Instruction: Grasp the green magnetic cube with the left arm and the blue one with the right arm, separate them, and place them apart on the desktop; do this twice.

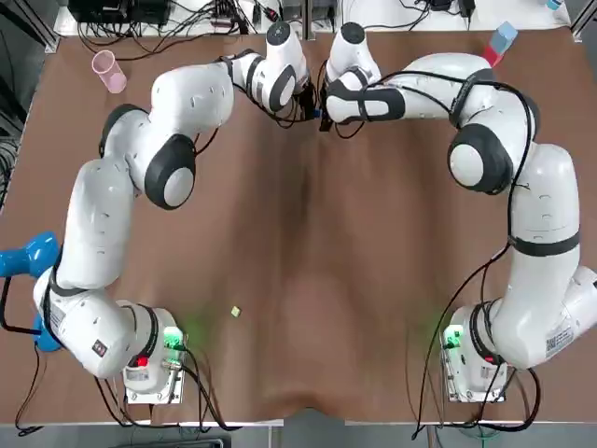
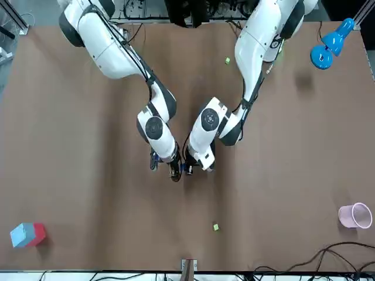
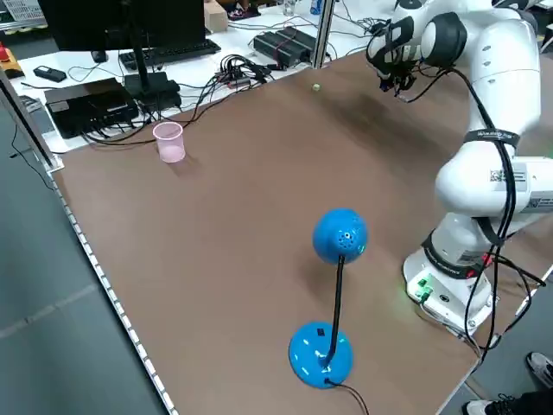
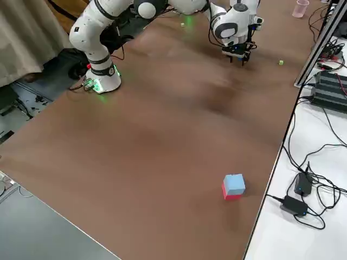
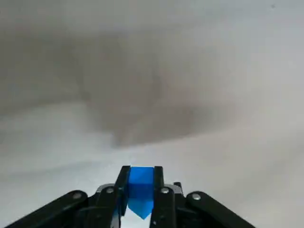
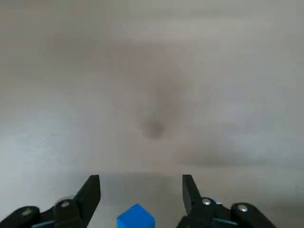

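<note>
Blue magnetic cube (image 5: 141,194) sits pinched tight in the left tool (image 5: 141,175), bottom centre of frame; right tool (image 6: 141,180) gapes wide astride it (green cubes on the desktop). Pulling now could drag 2 cubes along together, unseparated.

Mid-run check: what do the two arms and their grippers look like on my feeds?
Both the left arm and right arm are glossy white rounded shells with black joint caps. A black cable trails down the right arm. Each base shows a green light. The left gripper and right gripper have black fingers with silver screws.
</note>
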Controlling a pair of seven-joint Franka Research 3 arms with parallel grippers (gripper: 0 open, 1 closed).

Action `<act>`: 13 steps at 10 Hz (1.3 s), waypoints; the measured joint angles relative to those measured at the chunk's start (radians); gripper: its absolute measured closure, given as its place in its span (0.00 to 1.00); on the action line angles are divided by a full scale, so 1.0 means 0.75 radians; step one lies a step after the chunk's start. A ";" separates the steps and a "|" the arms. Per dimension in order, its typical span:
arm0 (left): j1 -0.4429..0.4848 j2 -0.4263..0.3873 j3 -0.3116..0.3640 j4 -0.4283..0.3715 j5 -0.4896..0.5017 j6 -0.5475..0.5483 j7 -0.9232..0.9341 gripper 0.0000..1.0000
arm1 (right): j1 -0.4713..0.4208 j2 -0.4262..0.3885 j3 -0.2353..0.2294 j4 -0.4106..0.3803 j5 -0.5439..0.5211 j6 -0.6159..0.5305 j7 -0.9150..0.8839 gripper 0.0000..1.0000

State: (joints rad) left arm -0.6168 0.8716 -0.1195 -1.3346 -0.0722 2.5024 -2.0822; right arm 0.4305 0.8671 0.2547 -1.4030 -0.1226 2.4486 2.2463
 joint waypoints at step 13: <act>0.004 0.000 0.003 0.000 0.000 0.003 0.000 0.77 | 0.017 -0.001 0.002 0.027 0.012 0.062 0.000 0.70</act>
State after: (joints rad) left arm -0.6137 0.8715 -0.1172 -1.3344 -0.0722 2.5049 -2.0822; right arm 0.4431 0.8666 0.2566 -1.3832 -0.1139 2.4950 2.2465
